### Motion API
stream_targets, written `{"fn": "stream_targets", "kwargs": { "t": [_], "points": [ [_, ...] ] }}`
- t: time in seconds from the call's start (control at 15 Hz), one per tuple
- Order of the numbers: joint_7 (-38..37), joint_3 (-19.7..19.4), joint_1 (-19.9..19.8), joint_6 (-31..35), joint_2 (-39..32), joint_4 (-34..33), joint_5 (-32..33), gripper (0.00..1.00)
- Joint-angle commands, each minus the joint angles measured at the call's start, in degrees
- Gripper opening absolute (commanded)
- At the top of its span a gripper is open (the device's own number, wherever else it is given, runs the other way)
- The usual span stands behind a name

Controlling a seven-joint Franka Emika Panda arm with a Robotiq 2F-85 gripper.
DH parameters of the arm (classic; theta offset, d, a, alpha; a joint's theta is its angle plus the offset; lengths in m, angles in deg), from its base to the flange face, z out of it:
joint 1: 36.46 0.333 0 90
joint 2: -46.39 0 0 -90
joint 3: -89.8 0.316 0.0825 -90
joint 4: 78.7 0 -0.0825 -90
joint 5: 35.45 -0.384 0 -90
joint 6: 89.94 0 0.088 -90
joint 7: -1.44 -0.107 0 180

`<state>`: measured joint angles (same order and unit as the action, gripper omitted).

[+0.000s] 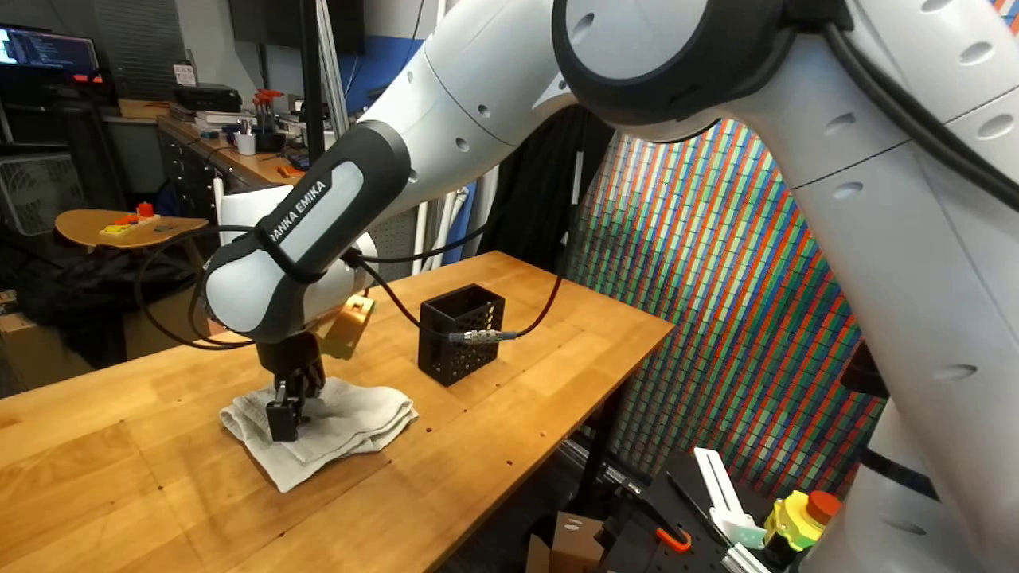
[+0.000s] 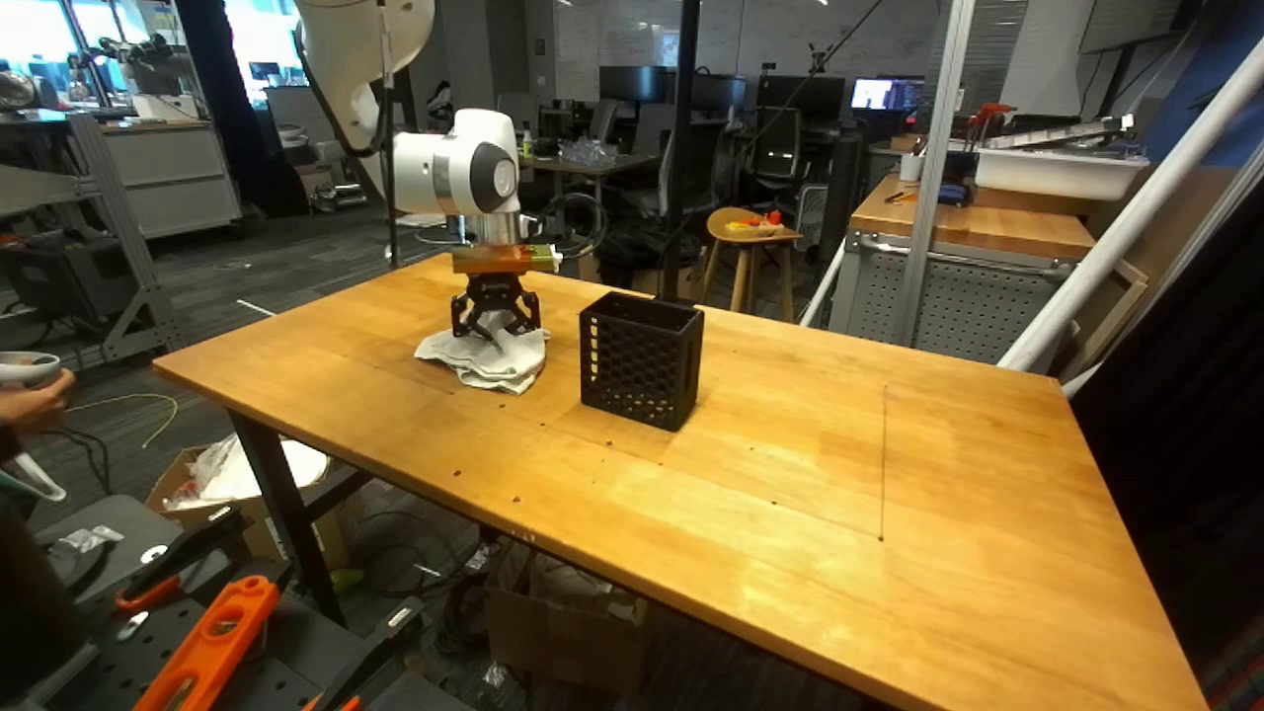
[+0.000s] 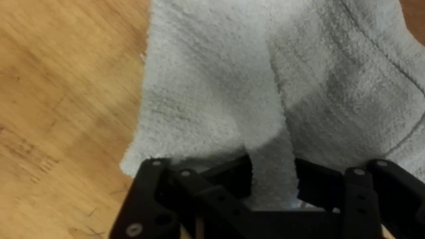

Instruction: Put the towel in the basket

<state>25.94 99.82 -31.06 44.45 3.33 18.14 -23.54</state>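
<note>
A light grey towel lies folded and rumpled on the wooden table in both exterior views (image 1: 362, 410) (image 2: 474, 360). It fills much of the wrist view (image 3: 212, 83). My black gripper (image 1: 288, 415) points down over the towel, also seen in an exterior view (image 2: 497, 331). In the wrist view, my gripper (image 3: 274, 181) has a raised fold of the towel pinched between its two fingers. The rest of the towel rests on the table. A black basket with holes in its walls (image 1: 454, 362) stands upright beside the towel, also in an exterior view (image 2: 637, 365). The basket's bottom is hidden.
The wooden table (image 1: 541, 382) has its edge close past the basket. A dark cable with a metal connector (image 1: 482, 337) crosses in front of the basket in an exterior view. A stool (image 2: 755, 227) and a workbench (image 2: 973, 222) stand beyond the table.
</note>
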Motion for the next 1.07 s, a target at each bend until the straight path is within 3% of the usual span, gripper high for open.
{"fn": "stream_targets", "kwargs": {
  "t": [0.0, 0.53, 1.0],
  "points": [
    [1.73, 1.19, -1.21, -0.02, 3.21, 2.68, -1.37, 0.04],
    [1.74, 1.88, -2.12, -1.34, 11.70, 8.50, -2.80, 0.08],
    [0.83, 1.03, -2.28, -6.58, 25.94, 17.06, -5.50, 0.07]
  ]
}}
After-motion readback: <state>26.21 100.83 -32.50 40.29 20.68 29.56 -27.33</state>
